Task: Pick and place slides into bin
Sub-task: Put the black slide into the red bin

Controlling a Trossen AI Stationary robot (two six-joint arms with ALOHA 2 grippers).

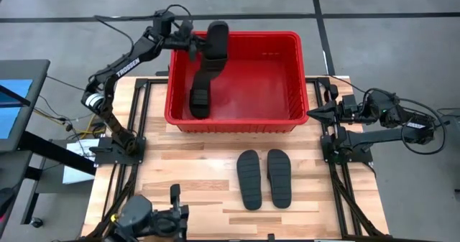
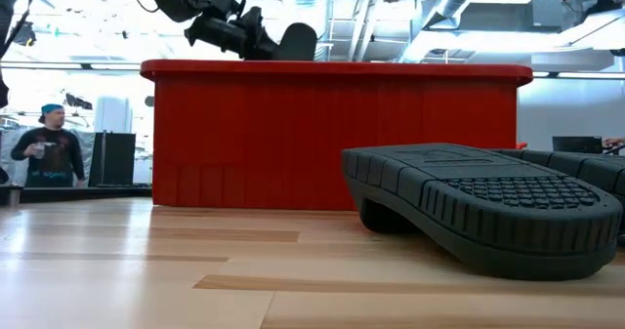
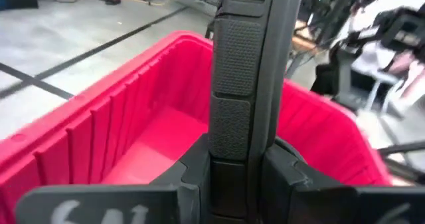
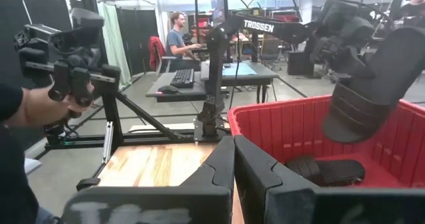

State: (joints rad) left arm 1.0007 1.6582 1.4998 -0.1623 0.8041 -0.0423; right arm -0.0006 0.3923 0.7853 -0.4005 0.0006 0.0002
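**Slide hanging over the bin's back-left corner**

From above: left tool is clamped on a slide, long axis running down into the bin, directly over its floor. One slide already lies inside; two slides wait on the bench, nearer the right arm.

Table level: held slide sits just above the rim.

Right wrist: right tool looks closed and empty, parked beside the bin.

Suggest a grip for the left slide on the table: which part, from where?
Take the left table slide across its narrower waist, straight from above. It lies sole up and tilted on its strap, parallel to its neighbour, so the gap is tight; probably best for the idle right claw.
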